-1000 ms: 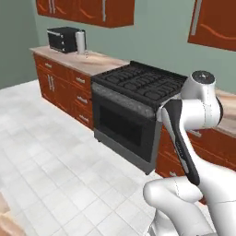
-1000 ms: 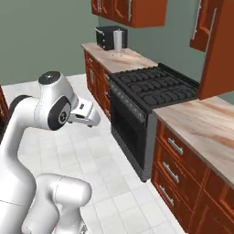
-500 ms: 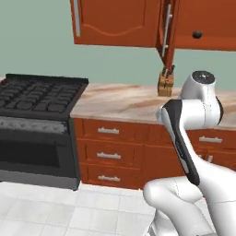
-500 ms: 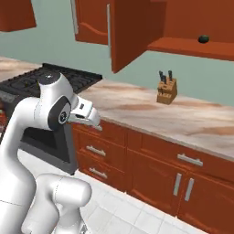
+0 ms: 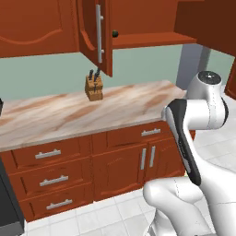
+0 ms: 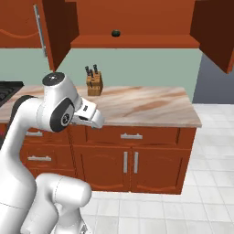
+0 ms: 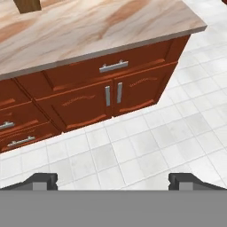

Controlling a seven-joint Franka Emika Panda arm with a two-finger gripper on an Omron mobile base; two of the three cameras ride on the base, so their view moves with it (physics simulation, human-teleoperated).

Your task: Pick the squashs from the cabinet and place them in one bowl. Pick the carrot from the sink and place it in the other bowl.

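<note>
1. Marbled beige counter [image 5: 92,110] is seen running over red-brown base cabinets [image 6: 132,160], with pale floor tiles [image 7: 146,146] spread below and a green wall behind.
2. Up above, the cabinet [image 6: 137,23] is found with its doors swung open; a long grey bar handle [image 5: 98,33] is shown on the left door.
3. One squash [image 6: 116,33] is spotted on the open shelf, small, dark and round, sitting near the shelf's back edge; in the left base view it [image 5: 115,33] is seen just right of the door edge.
4. A wooden knife block [image 5: 94,86] is placed on the counter below the shelf, close to the wall.
5. The gripper [image 7: 113,179] is held low, pointed at the floor in front of the base cabinets, well apart from the squash.
6. Its two dark fingertips [image 7: 42,179] are kept spread wide, with nothing caught between them.
7. At the far left of the right base view, a dark stove corner [image 6: 7,89] is glimpsed.
</note>
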